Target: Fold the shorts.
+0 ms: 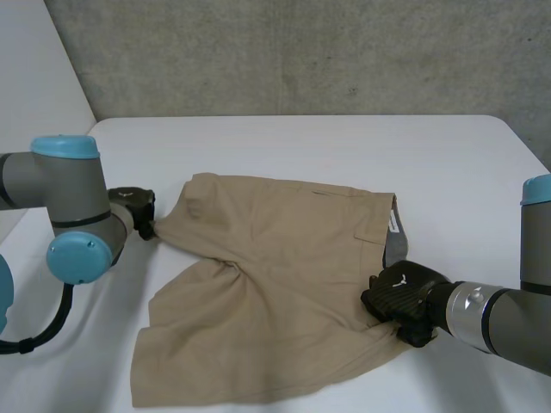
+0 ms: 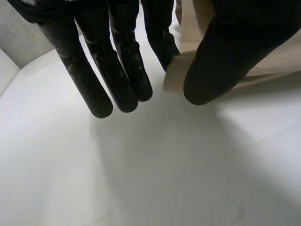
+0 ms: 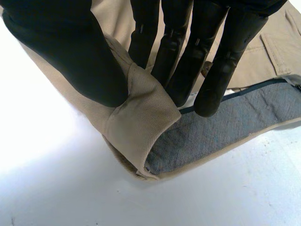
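Tan shorts [image 1: 258,284] lie spread on the white table [image 1: 301,146], waistband to the right and legs to the left. My left hand [image 1: 133,206] is at the far leg's hem corner. In the left wrist view that corner [image 2: 174,77] sits pinched between the thumb [image 2: 221,61] and the straight fingers [image 2: 94,70]. My right hand [image 1: 400,297] is at the near end of the waistband. In the right wrist view its thumb [image 3: 70,52] and fingers [image 3: 207,61] pinch a raised fold of the waistband [image 3: 141,117], and the grey inner lining [image 3: 225,127] shows.
The table's far edge meets a grey concrete wall [image 1: 301,52]. Bare white tabletop [image 1: 465,172] runs behind and to the right of the shorts. The near leg's hem [image 1: 215,391] lies close to the table's front edge.
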Robot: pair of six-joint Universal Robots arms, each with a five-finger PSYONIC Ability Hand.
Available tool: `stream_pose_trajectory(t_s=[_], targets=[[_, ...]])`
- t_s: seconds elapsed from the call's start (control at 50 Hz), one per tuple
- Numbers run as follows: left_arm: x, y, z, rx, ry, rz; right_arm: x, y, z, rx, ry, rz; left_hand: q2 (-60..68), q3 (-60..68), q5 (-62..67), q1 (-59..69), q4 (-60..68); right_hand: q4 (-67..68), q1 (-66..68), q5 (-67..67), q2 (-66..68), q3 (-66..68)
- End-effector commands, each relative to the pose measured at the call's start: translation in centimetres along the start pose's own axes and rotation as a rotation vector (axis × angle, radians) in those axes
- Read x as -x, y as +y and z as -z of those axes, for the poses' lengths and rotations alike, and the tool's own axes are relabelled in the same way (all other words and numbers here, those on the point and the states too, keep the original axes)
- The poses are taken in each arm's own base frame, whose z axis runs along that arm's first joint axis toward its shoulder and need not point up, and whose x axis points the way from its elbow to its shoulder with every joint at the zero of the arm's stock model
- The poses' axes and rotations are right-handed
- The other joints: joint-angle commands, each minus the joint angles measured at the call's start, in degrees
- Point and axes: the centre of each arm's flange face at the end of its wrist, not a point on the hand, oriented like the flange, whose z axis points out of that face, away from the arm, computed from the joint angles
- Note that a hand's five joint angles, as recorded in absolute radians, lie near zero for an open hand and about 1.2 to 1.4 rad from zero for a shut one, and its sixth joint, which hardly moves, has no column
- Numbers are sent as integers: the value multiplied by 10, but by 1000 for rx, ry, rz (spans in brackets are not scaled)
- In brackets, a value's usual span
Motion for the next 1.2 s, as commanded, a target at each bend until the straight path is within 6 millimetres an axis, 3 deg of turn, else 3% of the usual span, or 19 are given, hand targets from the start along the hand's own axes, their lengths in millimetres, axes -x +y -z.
stream_pose_trajectory(t_s=[0.02,0.06,0.24,0.44,0.7,1.0,1.1,1.2], targets=[[0,7,6,26,11,-2,1,0,0,0,-1,0,-237,-237,-253,-233,-238,117,249,134,127,121],[0,3,10,16,11,-4,1,0,0,1,-2,0,-296,-296,-311,-292,-296,117,249,134,127,121],[-1,-17,22,-42,32,1,1,0,0,0,-1,0,-300,-300,-315,-296,-300,117,249,134,127,121],[-22,-22,27,-75,123,-11,2,1,0,3,-4,0,-290,-290,-305,-286,-290,117,249,134,127,121],[-31,-22,1,-100,124,-19,2,1,0,4,-5,-2,-249,-250,-265,-246,-250,117,249,134,127,121],[-34,-18,-9,-97,128,-19,2,2,-1,7,-8,-1,-11,-11,-26,-7,-11,117,249,134,127,121],[-29,-19,-11,-94,116,-16,2,2,-1,7,-8,-1,185,185,170,189,185,117,249,134,127,121],[-26,-18,-11,-90,106,-12,2,2,-1,7,-8,-1,186,186,171,190,186,117,249,134,127,121]])
